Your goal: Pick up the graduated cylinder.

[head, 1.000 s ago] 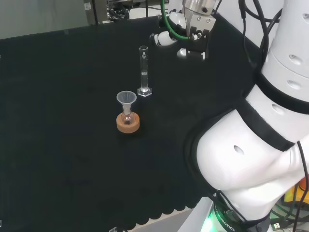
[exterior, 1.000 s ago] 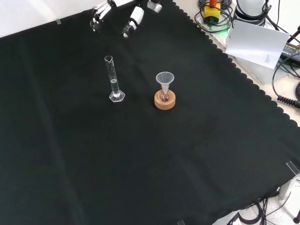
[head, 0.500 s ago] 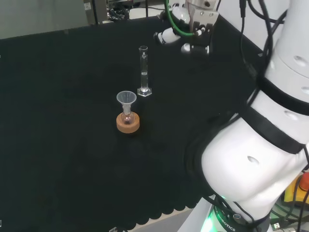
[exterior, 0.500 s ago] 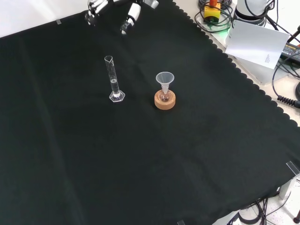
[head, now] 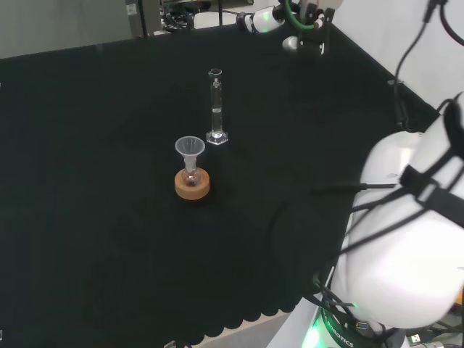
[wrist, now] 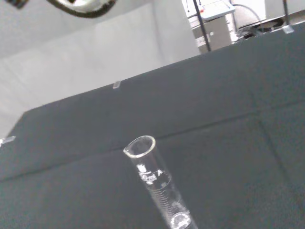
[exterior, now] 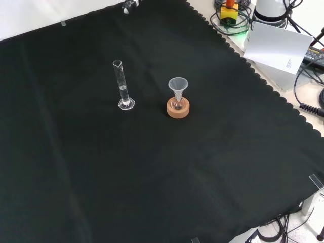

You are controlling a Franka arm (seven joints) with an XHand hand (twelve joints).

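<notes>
The graduated cylinder (head: 215, 107) stands upright on its hexagonal foot on the black cloth (head: 87, 239), free of any contact. In the head view it is just beyond and slightly right of a cork ring (head: 192, 183) that carries a small flask with a clear funnel (head: 190, 147) in its neck. In the front view the cylinder is left of the cork ring, near it but not touching. A small amount of clear liquid appears to sit low in the tube; the level cannot be read.

The hand (head: 293, 27) is at the far edge of the cloth in the head view, right of the cylinder and well apart from it, raised above the bench. Too little of it shows to tell whether the fingers are spread or curled; it holds nothing that can be seen. The wrist view looks down toward the cylinder's open mouth, so the palm appears aimed at the target.

Task status: not started in effect. No grasp is made and the cylinder is not lifted. Remaining steps, as judged: approach the tube, close the fingers round it, lift clear without striking the funnel.
</notes>
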